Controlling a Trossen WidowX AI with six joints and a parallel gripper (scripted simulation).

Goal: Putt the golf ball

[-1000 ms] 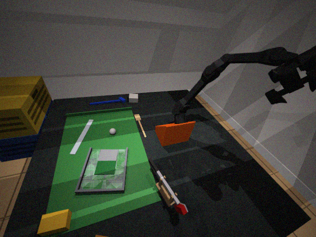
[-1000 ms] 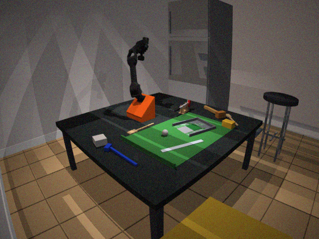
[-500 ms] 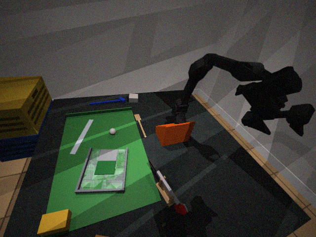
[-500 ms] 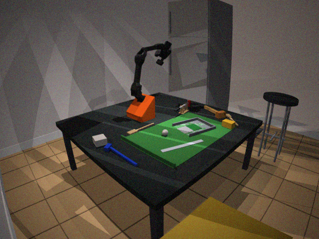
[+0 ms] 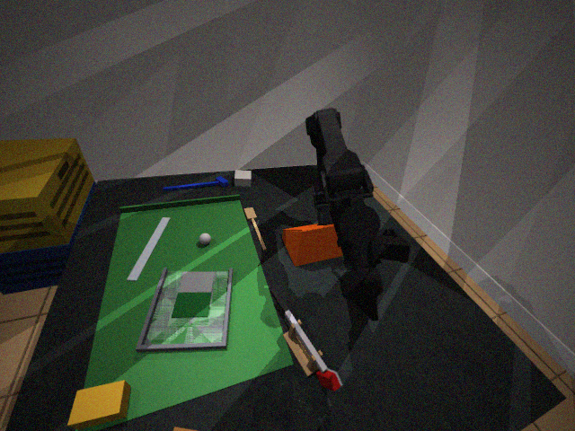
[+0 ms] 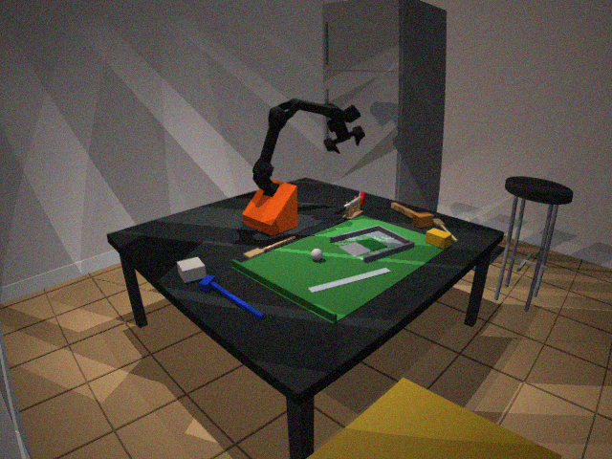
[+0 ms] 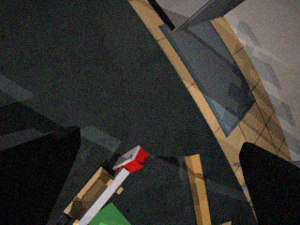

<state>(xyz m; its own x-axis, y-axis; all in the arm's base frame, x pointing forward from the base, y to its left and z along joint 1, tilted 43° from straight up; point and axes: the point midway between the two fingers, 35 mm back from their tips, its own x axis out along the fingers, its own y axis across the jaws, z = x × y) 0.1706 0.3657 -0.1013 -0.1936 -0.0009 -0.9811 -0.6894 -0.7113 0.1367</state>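
Note:
The red putter (image 5: pixel 307 347) (image 6: pixel 355 201) (image 7: pixel 107 194) lies on a small wooden stand (image 5: pixel 296 352) at the mat's edge, its red head (image 5: pixel 330 379) (image 7: pixel 135 159) pointing off the mat. The white golf ball (image 5: pixel 204 238) (image 6: pixel 316 253) rests on the green mat (image 5: pixel 139 371) (image 6: pixel 296 276). The raised green (image 5: pixel 190 304) (image 6: pixel 375 243) sits inside a grey frame, with a grey ramp (image 5: pixel 197 282) (image 6: pixel 355 248) facing the ball. My gripper (image 6: pixel 343 138) (image 7: pixel 164 144) is open and empty, high above the table and looking down on the putter.
An orange arm base (image 5: pixel 311 243) (image 6: pixel 272 209) stands beside the mat. Around the mat lie a blue putter (image 5: pixel 195 185) (image 6: pixel 229 296), a white block (image 5: pixel 242 177) (image 6: pixel 190 269), a wooden putter (image 5: pixel 255 227), a wooden mallet (image 6: pixel 412 213) (image 7: pixel 201 206) and a yellow block (image 5: pixel 100 403) (image 6: pixel 438 237), and on the mat lies a grey strip (image 5: pixel 148 248).

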